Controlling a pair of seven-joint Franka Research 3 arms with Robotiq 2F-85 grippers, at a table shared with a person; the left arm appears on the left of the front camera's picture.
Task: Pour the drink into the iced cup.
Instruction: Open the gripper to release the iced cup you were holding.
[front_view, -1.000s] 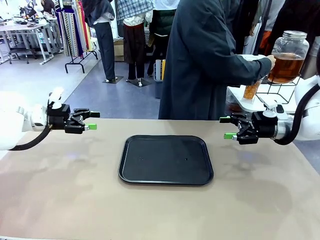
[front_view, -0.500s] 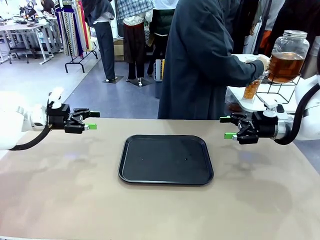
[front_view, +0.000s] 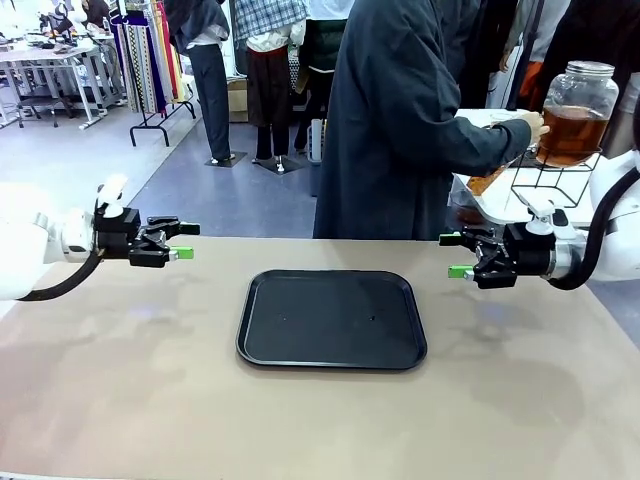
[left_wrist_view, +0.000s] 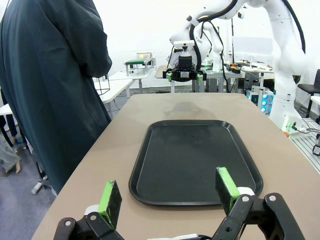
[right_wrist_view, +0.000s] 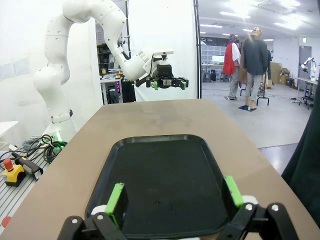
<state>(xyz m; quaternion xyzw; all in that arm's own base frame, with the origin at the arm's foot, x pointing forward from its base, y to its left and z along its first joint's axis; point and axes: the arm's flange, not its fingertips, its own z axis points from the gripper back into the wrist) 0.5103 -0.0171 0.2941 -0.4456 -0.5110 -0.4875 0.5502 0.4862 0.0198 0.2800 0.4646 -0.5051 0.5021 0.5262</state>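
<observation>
Two open, empty grippers, left gripper (front_view: 183, 241) and right gripper (front_view: 453, 255), flank the black rectangular plastic tray (front_view: 331, 318). Beyond it, the front view alone shows the amber drink (front_view: 571, 134) in its clear glass jar, touched by the person's hand (front_view: 532, 124).

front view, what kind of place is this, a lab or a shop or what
Probably a robot demo or data-collection floor in a large open hall, not a shop. Two arms flank a table holding a black tray, clothes racks stand behind, and more benches appear in the left wrist view.
</observation>
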